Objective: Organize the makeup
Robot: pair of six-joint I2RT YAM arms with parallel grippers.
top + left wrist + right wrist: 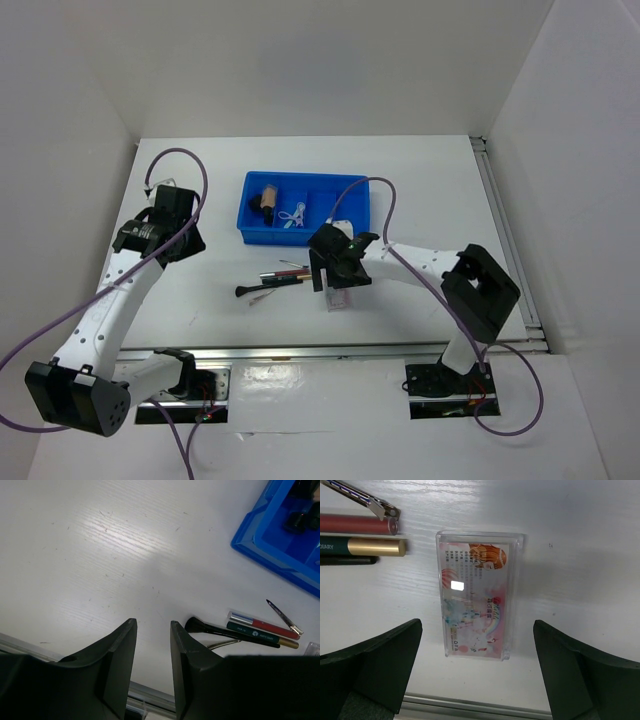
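A flat pinkish clear packet [477, 595] lies on the white table, directly below my right gripper [477, 630], which is wide open and empty with one finger on each side of it. In the top view the packet [340, 299] peeks out under that gripper [338, 278]. Left of it lie a red tube [357, 524], a dark green pencil with a gold cap [365, 546] and a slim metal clip [360, 495]. A black-tipped brush [197, 625] lies beside the pencils [252, 633]. My left gripper [152, 625] is partly closed and empty, left of the brush, above bare table [185, 235].
The blue divided tray [258, 233] stands behind the makeup and holds a tan stub [268, 198] and a small white piece [293, 215]. Its corner shows in the left wrist view [250, 545]. A metal rail [330, 350] runs along the table's near edge. White walls stand around.
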